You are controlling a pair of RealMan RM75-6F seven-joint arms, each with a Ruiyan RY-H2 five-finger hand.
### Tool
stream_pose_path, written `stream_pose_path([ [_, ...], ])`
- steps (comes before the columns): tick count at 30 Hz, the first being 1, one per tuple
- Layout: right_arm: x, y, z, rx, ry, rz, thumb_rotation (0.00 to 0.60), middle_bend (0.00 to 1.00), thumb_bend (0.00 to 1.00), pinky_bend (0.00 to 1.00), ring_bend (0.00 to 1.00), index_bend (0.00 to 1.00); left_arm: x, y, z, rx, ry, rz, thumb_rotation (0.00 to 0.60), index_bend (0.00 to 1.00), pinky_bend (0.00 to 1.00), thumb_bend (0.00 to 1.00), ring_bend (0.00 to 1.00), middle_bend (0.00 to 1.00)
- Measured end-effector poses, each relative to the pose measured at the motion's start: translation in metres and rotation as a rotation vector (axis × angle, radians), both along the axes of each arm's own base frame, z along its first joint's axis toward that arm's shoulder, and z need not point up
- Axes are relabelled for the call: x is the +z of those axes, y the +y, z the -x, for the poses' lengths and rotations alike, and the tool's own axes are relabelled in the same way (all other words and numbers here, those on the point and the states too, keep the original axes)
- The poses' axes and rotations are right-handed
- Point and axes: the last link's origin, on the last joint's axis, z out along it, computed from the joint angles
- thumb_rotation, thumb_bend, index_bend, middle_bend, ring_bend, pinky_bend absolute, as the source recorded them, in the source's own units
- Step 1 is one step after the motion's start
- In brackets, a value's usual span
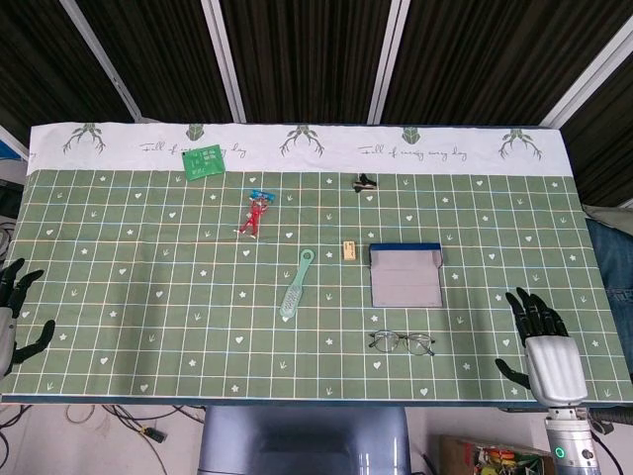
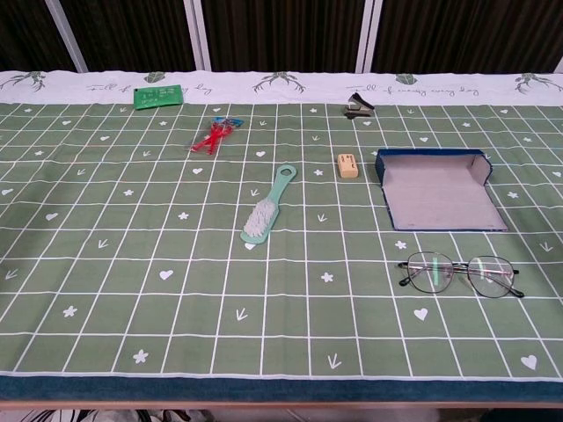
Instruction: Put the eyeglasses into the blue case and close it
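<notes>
The thin wire-framed eyeglasses with clear lenses (image 2: 459, 273) lie flat on the green grid-patterned tablecloth (image 2: 132, 290) near its front edge, temples folded behind the lenses as far as I can tell; just beyond them, apart and not touching, the blue rectangular case with a pale grey lining (image 2: 437, 192) lies open, its low blue wall at the far end and its flat flap stretched toward the glasses; nothing is in it yet

The right hand (image 1: 542, 341) hovers over the front right corner of the table, to the right of the glasses and well apart from them, fingers spread and holding nothing; the left hand (image 1: 15, 312) shows only partly at the far left edge of the head view, dark fingers apart with nothing between them, well away from everything; neither hand shows in the chest view

I judge the task to be at its very start, the reach for the glasses not yet made; the next move calls for the right hand, the nearer one, to travel left and pinch the slender frame at the bridge or a temple without pressing the lenses, lift it clear and set it on the grey lining, and then fold the flap over

Farther back lie a mint-green brush with white bristles (image 2: 268, 206), a small tan eraser block (image 2: 347, 165), a red toy figure (image 2: 212, 136), a black staple remover (image 2: 357, 105) and a green card (image 2: 158, 95)
</notes>
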Motion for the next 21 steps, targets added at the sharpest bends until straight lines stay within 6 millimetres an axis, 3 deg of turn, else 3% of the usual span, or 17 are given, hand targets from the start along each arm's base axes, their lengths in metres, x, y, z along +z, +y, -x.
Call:
stream_pose_path([
  [21,0.0004,-0.0012,0.0011,-0.002,0.000,-0.004,0.600,0.06,0.16,0.19,0.10,0.02,-0.0005,-0.0003,0.0002,0.001,0.005,0.002,0.600,0.13,0.00,0.36,0.00,0.00],
])
